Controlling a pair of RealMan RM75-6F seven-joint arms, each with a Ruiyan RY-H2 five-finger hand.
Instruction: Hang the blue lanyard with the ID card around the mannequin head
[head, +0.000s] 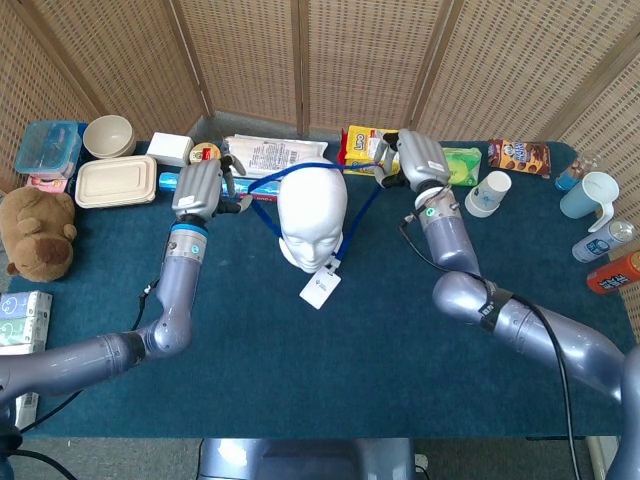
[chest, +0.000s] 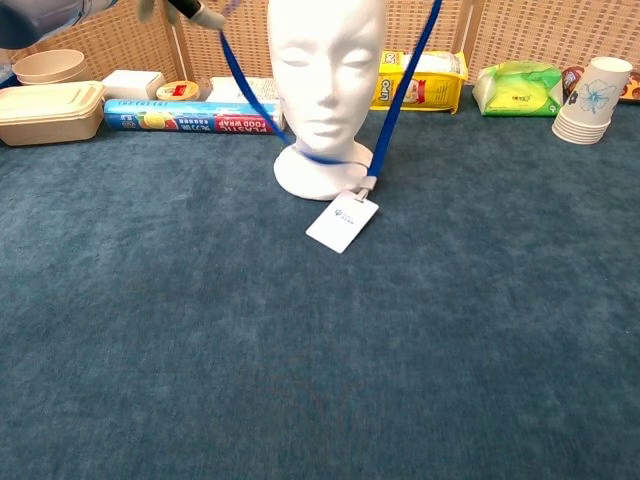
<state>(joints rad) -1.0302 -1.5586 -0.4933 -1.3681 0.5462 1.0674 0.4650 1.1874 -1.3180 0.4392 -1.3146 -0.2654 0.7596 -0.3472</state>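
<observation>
The white mannequin head (head: 312, 212) stands upright at the table's back middle, facing me. The blue lanyard (head: 300, 164) loops behind its crown and down both sides; in the chest view the strap (chest: 404, 92) wraps the front of the neck base. Its white ID card (head: 320, 288) lies flat on the cloth in front of the base (chest: 342, 222). My left hand (head: 203, 186) holds the strap to the left of the head, and its fingers (chest: 186, 12) show at the chest view's top edge. Right of the head, my right hand (head: 412, 160) holds the other side of the strap.
Behind the head lie a food wrap box (chest: 195, 116), a yellow snack bag (chest: 422, 78) and green wipes (chest: 518, 88). Stacked paper cups (chest: 592, 98) stand at back right. A lunch box (head: 116, 181), bowl (head: 108, 135) and teddy bear (head: 38, 233) are at the left.
</observation>
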